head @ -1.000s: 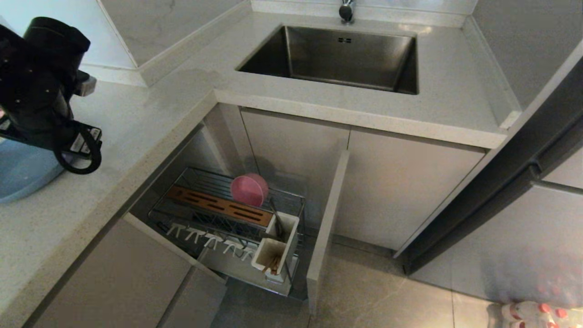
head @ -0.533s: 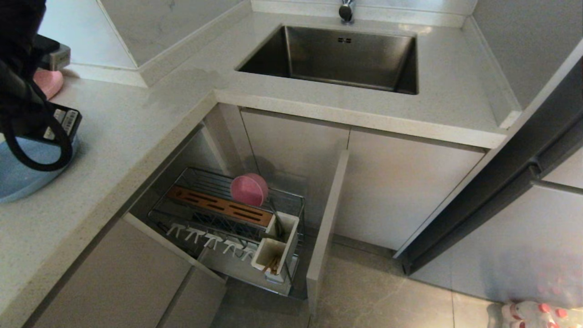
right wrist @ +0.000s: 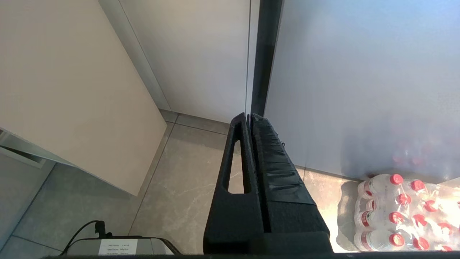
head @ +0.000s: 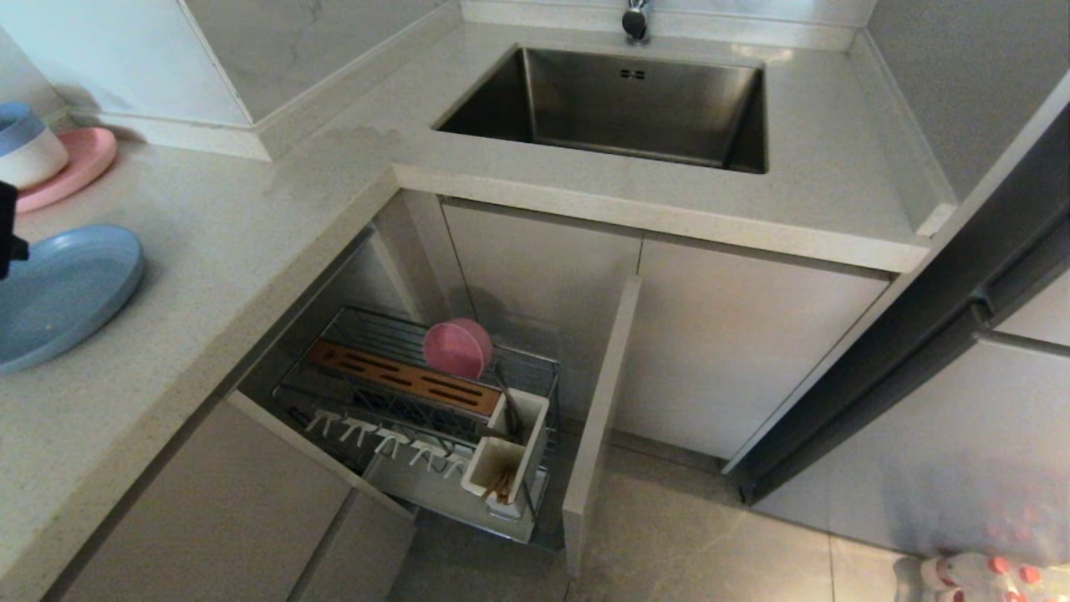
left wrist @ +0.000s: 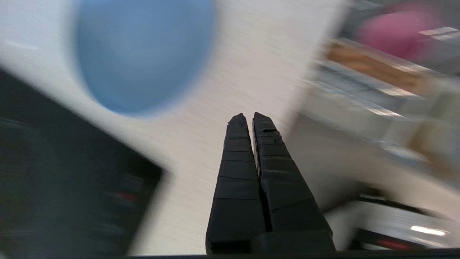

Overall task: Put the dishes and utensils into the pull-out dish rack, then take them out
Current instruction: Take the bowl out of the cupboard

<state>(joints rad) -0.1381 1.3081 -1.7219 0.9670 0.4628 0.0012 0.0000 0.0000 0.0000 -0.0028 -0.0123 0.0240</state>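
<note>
The blue plate [head: 58, 293] lies on the counter at the left, blurred in the left wrist view [left wrist: 143, 54]. My left gripper [left wrist: 248, 117] hangs above the counter beside it, shut and empty. In the head view only a dark bit of the left arm [head: 5, 234] shows at the left edge. The pink bowl [head: 457, 349] stands on edge in the pulled-out dish rack [head: 401, 380]. Chopsticks [head: 501, 485] sit in the rack's white utensil box [head: 489, 464], and a slim metal utensil [head: 505, 401] stands in its rear compartment. My right gripper [right wrist: 249, 117] is parked, shut, over the floor.
A pink plate [head: 79, 167] with a blue-and-white bowl [head: 25, 150] on it stands at the counter's back left. The sink [head: 619, 109] is set into the counter behind the rack. The rack's front panel [head: 602, 410] juts out. A pack of water bottles [right wrist: 402, 212] lies on the floor at the right.
The left arm has swung back out of the head view past the left edge, uncovering the blue plate, the pink plate and the bowl on it. Nothing in the rack has moved.
</note>
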